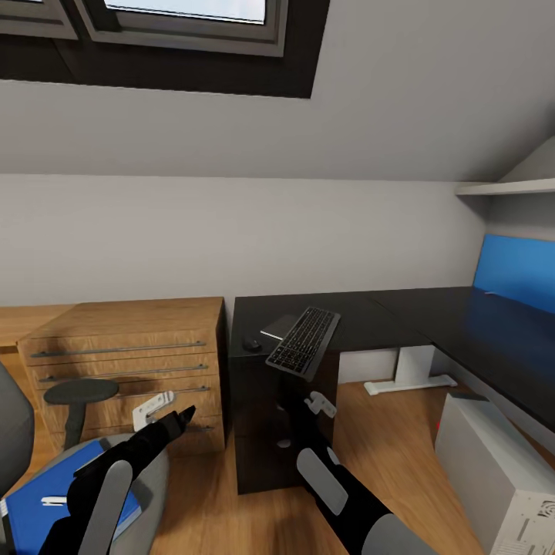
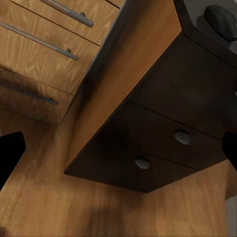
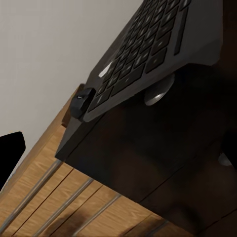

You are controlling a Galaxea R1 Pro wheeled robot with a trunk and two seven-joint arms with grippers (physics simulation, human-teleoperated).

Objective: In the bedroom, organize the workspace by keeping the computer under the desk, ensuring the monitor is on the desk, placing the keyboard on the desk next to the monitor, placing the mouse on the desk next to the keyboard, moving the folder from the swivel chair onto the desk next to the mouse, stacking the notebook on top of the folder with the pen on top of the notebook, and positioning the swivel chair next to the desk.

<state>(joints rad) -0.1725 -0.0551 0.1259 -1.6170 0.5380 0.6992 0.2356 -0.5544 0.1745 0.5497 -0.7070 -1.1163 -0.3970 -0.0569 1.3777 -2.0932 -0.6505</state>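
Left claw (image 1: pixel 183 417) and right claw (image 1: pixel 312 391) gape empty near one tilted keyboard (image 1: pixel 304 340).

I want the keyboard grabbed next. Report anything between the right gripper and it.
Nothing visible. The open right gripper is in front of the desk, below the overhanging end of the keyboard; the mouse lies aside.

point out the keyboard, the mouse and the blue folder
keyboard (image 1: pixel 304 341), head view, middle of its key field
mouse (image 1: pixel 252 344), head view, top of its dark body on the desk
folder (image 1: pixel 35 501), head view, bare blue cover on the chair seat
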